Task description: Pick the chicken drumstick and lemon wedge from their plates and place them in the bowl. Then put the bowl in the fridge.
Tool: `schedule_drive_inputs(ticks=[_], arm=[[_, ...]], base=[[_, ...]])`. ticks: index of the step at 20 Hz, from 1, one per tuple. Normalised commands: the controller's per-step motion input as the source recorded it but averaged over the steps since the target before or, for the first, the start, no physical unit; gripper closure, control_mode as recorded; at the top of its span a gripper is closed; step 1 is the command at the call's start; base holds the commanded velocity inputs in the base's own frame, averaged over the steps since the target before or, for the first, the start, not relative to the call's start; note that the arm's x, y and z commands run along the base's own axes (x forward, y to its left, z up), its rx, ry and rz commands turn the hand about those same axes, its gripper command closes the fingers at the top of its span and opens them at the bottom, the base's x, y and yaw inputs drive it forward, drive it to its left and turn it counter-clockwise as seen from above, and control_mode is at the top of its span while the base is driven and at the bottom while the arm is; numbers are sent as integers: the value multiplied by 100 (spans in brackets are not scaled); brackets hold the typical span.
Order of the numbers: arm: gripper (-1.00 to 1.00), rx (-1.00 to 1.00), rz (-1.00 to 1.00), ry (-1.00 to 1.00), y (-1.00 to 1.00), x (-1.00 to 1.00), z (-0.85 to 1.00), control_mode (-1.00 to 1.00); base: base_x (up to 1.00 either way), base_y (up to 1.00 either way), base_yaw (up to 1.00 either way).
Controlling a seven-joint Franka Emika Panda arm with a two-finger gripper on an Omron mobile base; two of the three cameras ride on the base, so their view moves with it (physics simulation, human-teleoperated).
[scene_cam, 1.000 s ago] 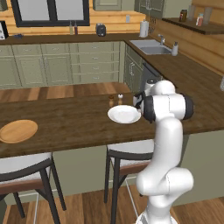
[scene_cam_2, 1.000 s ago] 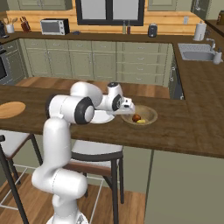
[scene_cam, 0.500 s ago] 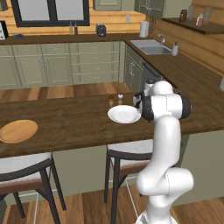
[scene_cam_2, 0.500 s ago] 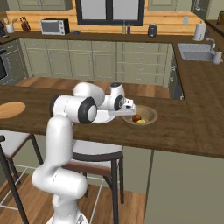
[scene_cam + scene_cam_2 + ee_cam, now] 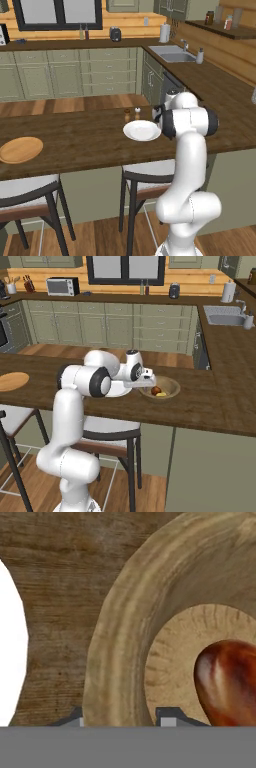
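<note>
Now your pincer (image 5: 120, 721) straddles the thick rim of the bowl (image 5: 170, 385), one fingertip (image 5: 72, 719) outside the wall and the other inside, pressed against the wood, so it is gripping the bowl at its left edge. You can see the drumstick (image 5: 156, 390) lying in the bowl's bottom with the lemon wedge (image 5: 161, 395) just beside it, while the white plate (image 5: 141, 131) sits bare on the table (image 5: 85, 145) touching-close to the bowl's left. Far off to the left on that same table rests the wooden plate (image 5: 20, 149), well apart from the arm.
</note>
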Motion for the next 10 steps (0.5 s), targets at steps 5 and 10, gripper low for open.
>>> schedule_drive_inputs(ticks=[5,10], arm=[[100,0,0,2,0,-18,69,-100],[100,0,7,1,5,-43,90,-100]], base=[[0,0,0],[0,0,0]])
